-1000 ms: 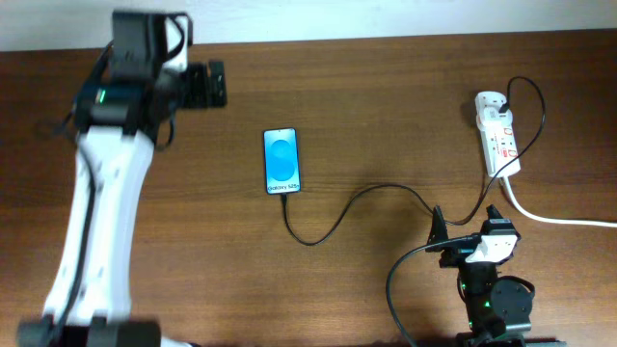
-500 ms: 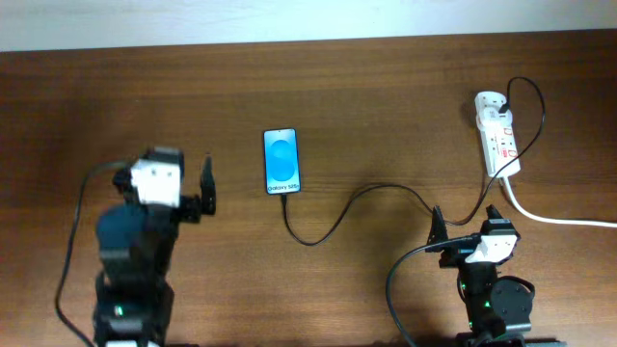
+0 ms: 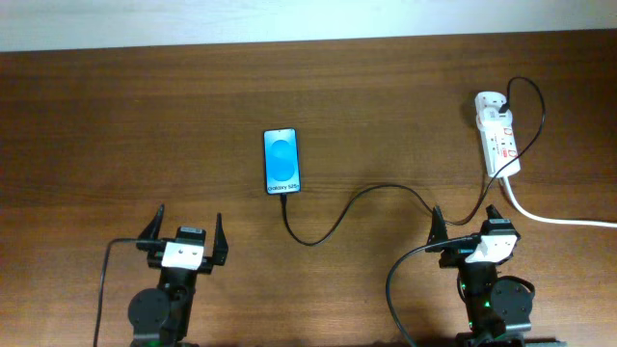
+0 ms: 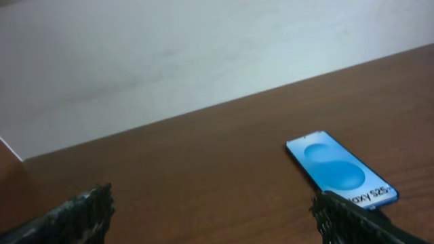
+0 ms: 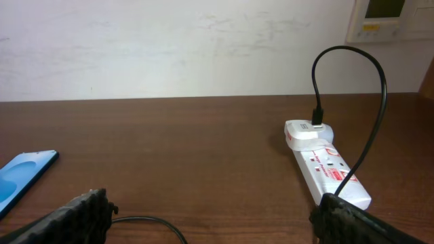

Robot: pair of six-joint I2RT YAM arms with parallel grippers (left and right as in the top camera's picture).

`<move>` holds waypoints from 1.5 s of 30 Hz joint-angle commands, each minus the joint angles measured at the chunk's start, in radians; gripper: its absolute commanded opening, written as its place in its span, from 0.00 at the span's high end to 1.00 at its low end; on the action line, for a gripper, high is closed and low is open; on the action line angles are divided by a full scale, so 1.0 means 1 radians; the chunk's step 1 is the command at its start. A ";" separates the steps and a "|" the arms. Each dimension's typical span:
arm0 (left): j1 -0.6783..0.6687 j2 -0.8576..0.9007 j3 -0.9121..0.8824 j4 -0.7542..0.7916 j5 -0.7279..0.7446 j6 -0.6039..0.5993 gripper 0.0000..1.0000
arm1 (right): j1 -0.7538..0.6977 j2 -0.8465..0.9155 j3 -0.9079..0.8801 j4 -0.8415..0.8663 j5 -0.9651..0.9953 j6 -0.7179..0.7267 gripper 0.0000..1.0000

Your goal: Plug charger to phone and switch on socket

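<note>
The phone (image 3: 281, 161) lies flat mid-table with its blue screen lit; it also shows in the left wrist view (image 4: 341, 169) and at the left edge of the right wrist view (image 5: 20, 177). The thin black charger cable (image 3: 337, 218) runs from the phone's near end in a curve to the white adapter on the socket (image 3: 498, 134), seen also in the right wrist view (image 5: 325, 167). Its plug tip sits at the phone's bottom edge. My left gripper (image 3: 183, 237) is open and empty near the front left. My right gripper (image 3: 467, 224) is open and empty near the front right, over the cable.
The socket's thick white cord (image 3: 554, 218) runs off to the right edge. A pale wall (image 5: 203, 41) stands behind the table's far edge, with a wall panel (image 5: 386, 17) at the upper right.
My left arm has pulled back from the far left of the table to the front left edge and is still moving, lower than before but well above the table. The right arm, phone and cable have not moved.
</note>
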 commanded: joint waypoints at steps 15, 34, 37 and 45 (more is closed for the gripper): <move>0.007 -0.185 -0.005 -0.205 -0.022 0.015 0.01 | 0.002 -0.008 -0.007 -0.005 -0.002 -0.008 0.02; 0.007 -0.185 -0.005 -0.205 -0.022 0.015 0.01 | 0.002 -0.008 -0.007 -0.005 -0.002 -0.008 0.02; 0.007 -0.185 -0.005 -0.205 -0.022 0.015 0.01 | 0.002 -0.008 -0.007 -0.005 -0.002 -0.007 0.02; 0.007 -0.185 -0.005 -0.205 -0.022 0.015 0.01 | 0.002 -0.008 -0.007 -0.005 -0.002 -0.007 0.02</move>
